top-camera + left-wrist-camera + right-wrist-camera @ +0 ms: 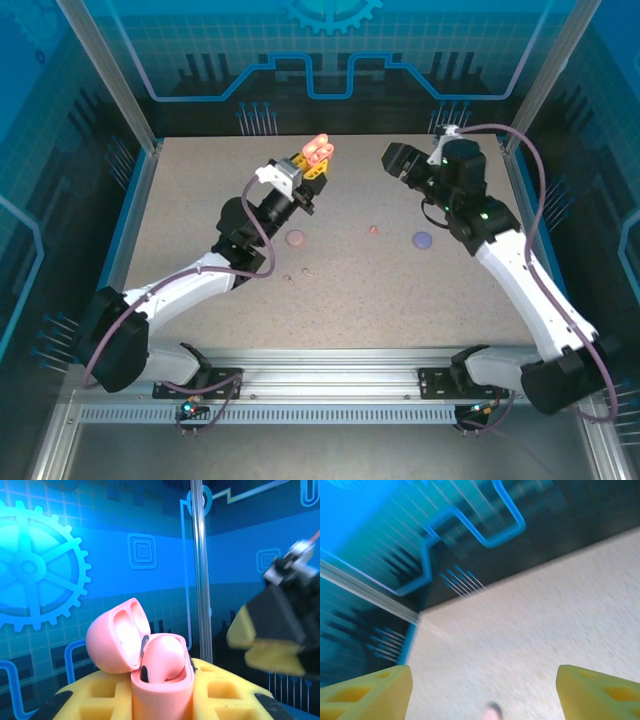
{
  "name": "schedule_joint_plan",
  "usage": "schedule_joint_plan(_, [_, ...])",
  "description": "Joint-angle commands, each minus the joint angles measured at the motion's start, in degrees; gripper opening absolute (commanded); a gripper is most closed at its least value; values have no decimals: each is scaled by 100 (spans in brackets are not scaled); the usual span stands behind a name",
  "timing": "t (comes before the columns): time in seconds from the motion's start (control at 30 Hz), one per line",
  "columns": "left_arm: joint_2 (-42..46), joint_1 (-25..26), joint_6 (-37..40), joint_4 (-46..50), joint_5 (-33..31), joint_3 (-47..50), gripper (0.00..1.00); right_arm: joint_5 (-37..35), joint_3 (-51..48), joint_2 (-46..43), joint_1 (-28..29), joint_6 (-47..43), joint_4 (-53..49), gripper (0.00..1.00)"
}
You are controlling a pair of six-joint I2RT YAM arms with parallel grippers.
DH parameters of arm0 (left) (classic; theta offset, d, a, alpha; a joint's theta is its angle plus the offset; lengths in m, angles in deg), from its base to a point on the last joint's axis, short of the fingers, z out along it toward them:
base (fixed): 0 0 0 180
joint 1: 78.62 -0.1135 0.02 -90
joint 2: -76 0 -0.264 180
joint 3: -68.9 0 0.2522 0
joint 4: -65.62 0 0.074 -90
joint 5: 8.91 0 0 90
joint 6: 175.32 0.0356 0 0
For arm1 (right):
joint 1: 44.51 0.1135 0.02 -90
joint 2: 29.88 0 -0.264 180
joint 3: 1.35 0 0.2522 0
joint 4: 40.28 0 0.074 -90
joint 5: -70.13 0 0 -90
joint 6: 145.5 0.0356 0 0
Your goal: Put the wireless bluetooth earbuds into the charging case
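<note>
Top external view: a small pinkish earbud [374,230] lies on the table [180,180] between the arms, too small to read its long axis. It is nearer the right gripper [397,157], whose jaws stand apart, farther back. The left gripper [312,165] is clamped on the open coral charging case [320,150], lid up, so the bud probably needs carrying left and back.

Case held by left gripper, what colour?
Coral pink. The case, lid open, shows best in the left wrist view.
</note>
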Motion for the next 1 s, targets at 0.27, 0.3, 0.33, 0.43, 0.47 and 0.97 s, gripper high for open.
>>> schedule_joint_plan(0.27, [422,34,265,0,-122,246,0,418,1877,3233,51,-2582,-2925,65])
schedule_joint_plan(0.3, [446,37,256,15,-113,256,0,414,2087,3529,72,-2874,-3115,65])
schedule_joint_plan(0.33, [460,35,247,22,-110,266,0,382,2228,3754,78,-3048,-3245,65])
schedule_joint_plan(0.43, [487,33,219,16,-106,302,0,375,2510,4346,56,-3207,-3386,65])
schedule_joint_plan(0.47, [496,38,216,16,-106,311,0,471,2555,4489,55,-3178,-3358,65])
schedule_joint_plan(0.97, [486,39,255,-2,-97,349,0,752,2135,5203,72,-2392,-2708,67])
